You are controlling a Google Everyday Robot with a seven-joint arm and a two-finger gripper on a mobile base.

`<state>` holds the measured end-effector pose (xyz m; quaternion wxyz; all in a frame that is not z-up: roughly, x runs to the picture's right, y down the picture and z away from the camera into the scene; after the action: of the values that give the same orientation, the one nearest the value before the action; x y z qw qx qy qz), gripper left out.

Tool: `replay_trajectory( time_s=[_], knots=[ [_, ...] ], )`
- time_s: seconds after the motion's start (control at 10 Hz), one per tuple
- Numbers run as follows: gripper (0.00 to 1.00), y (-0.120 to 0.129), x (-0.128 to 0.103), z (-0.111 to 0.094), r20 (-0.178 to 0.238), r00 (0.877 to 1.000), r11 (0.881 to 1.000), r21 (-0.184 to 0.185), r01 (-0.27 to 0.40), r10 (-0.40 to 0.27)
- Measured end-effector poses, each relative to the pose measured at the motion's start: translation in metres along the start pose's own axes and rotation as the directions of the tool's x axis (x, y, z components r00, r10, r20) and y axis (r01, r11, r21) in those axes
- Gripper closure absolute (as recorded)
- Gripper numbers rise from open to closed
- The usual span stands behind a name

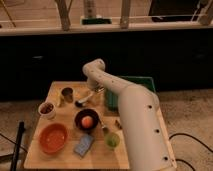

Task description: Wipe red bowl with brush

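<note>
Camera view shows me the tool (95, 91) down over the upper middle of the wooden worktop (60, 161), just left of the green tray (145, 81). I cannot tell whether it is apart, together or clamped on anything. The brush (84, 99) slants from the tool towards the lower left, its dark head near the metal cup (67, 94). The red bowl (53, 137) sits at the worktop's lower left, well apart from the brush, with the dark bowl (87, 120) just to its upper right and a white cup (47, 109) above it.
</note>
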<state>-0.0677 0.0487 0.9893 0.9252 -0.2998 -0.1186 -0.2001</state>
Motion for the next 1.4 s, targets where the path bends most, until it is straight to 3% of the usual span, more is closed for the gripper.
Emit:
replay_trajectory(
  time_s=[0.2, 0.7, 0.9, 1.1, 1.4],
  knots=[
    [0.51, 0.004, 0.003, 0.006, 0.008, 1.0, 1.0, -0.017, -0.009, 0.009],
    [0.96, 0.006, 0.007, 0.002, 0.003, 1.0, 1.0, -0.016, -0.011, 0.011],
    [1.0, 0.005, 0.006, 0.002, -0.001, 1.0, 1.0, -0.017, -0.005, 0.005],
    [1.0, 0.003, 0.002, -0.011, -0.004, 0.999, 0.999, -0.008, 0.035, -0.035],
    [1.0, -0.01, -0.024, -0.046, -0.001, 0.984, 0.984, 0.012, 0.176, -0.176]
  ],
)
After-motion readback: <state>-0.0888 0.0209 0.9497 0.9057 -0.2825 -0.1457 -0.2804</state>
